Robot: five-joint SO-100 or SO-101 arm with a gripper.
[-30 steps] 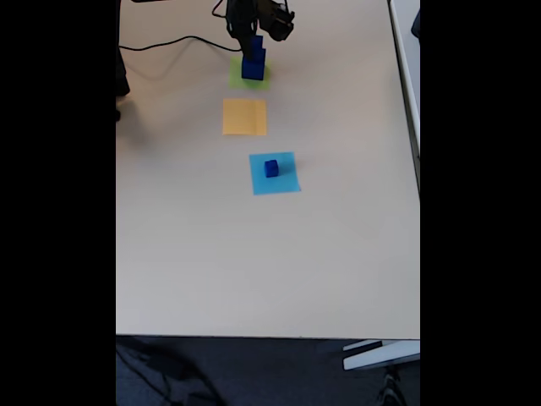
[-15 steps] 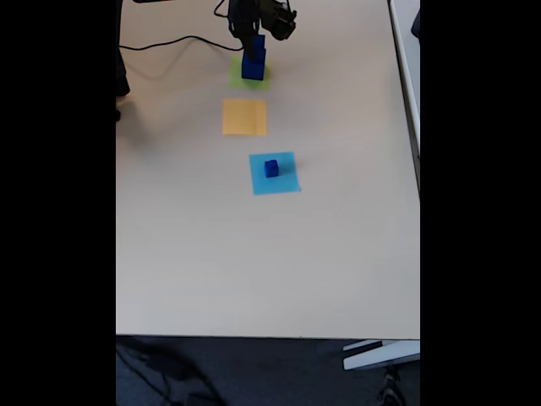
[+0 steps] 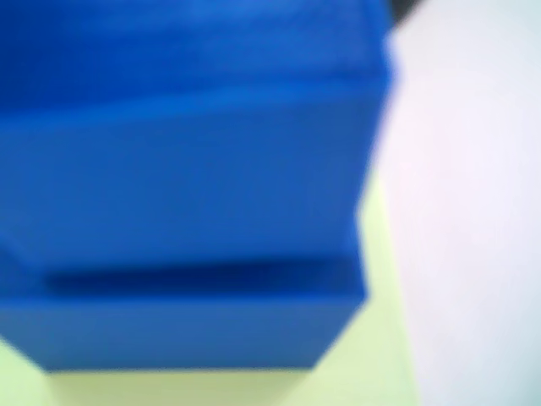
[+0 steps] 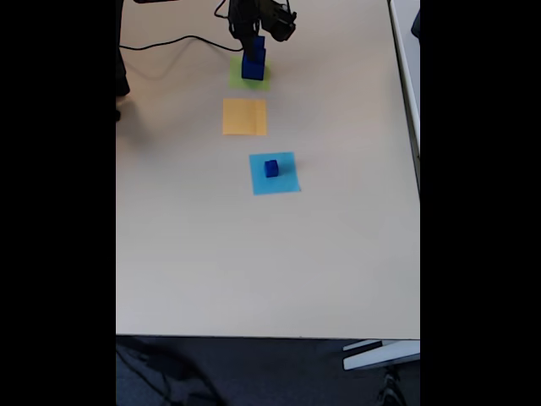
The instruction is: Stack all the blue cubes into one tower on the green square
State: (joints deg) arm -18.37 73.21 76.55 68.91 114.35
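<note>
On the green square (image 4: 250,78) at the far end of the table stands a stack of blue cubes (image 4: 253,63). My gripper (image 4: 254,39) is closed on the top cube, and its fingers are too dark and small to read. The wrist view is blurred: an upper blue cube (image 3: 186,169) sits on a wider blue cube (image 3: 194,334), with the green square (image 3: 372,372) showing beneath. A small blue cube (image 4: 270,168) sits alone on the light blue square (image 4: 283,182) in mid-table.
An orange square (image 4: 244,117) lies bare between the green and light blue squares. A black cable (image 4: 169,42) runs across the far left of the table. The table's near edge (image 4: 270,336) is at the bottom, with dark floor beyond.
</note>
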